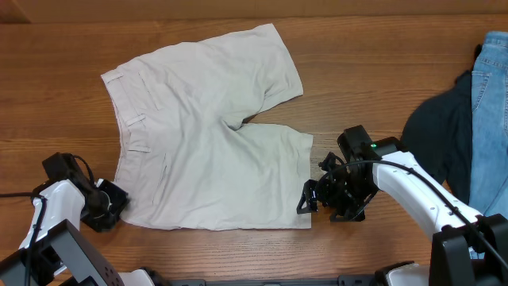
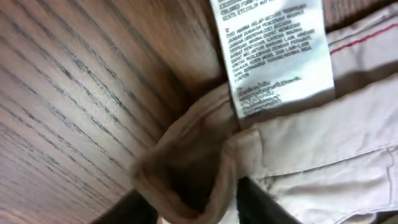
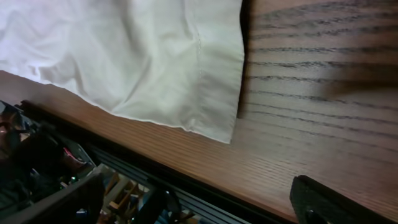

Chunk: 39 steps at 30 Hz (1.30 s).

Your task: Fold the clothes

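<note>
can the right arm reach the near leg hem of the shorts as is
Probably yes: the right pincer stands open just beside the leg hem of the shorts, with only bare table between them and nothing lying over that corner.

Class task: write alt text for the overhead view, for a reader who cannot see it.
Beige shorts lie spread flat on a wooden table, waistband on the left. The left gripper sits at the near waistband corner, the right gripper at the near leg's hem; a dark garment and jeans lie at the right edge.
</note>
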Tool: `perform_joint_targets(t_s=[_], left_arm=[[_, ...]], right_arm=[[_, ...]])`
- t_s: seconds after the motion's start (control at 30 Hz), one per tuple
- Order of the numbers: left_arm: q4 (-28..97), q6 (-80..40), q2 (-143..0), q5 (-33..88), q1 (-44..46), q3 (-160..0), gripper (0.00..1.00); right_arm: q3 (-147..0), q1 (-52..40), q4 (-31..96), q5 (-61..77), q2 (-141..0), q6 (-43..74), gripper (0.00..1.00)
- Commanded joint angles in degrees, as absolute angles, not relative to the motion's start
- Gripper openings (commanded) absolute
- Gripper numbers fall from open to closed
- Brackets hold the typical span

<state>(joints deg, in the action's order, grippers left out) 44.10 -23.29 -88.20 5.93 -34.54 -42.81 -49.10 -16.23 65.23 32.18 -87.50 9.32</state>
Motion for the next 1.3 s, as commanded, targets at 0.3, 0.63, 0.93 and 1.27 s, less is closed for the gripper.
perform_joint_targets(t_s=[0.3,0.63,0.93,1.27], left_arm=[[46.63,-19.59,-89.12,8.47,-34.96,-45.19,0.05],[48.45,-18.55,-89.12,9.72,-34.96,-46.68,0.08],[49.08,-17.23,-89.12,10.59,-34.96,-46.68,0.09],[64.23,-13.63,-87.31,20.29,-34.96,-60.23,0.04]], right_arm=[[-39.18,-24.88,51.24,30.76,-86.85,25.36,0.87],[-37.17,-24.88,46.04,26.48,-86.85,31.40,0.58],[-38.57,-24.62,45.08,26.09,-86.85,27.62,0.04],[-53.56,-24.64,61.08,0.75,-75.48,31.88,0.04]])
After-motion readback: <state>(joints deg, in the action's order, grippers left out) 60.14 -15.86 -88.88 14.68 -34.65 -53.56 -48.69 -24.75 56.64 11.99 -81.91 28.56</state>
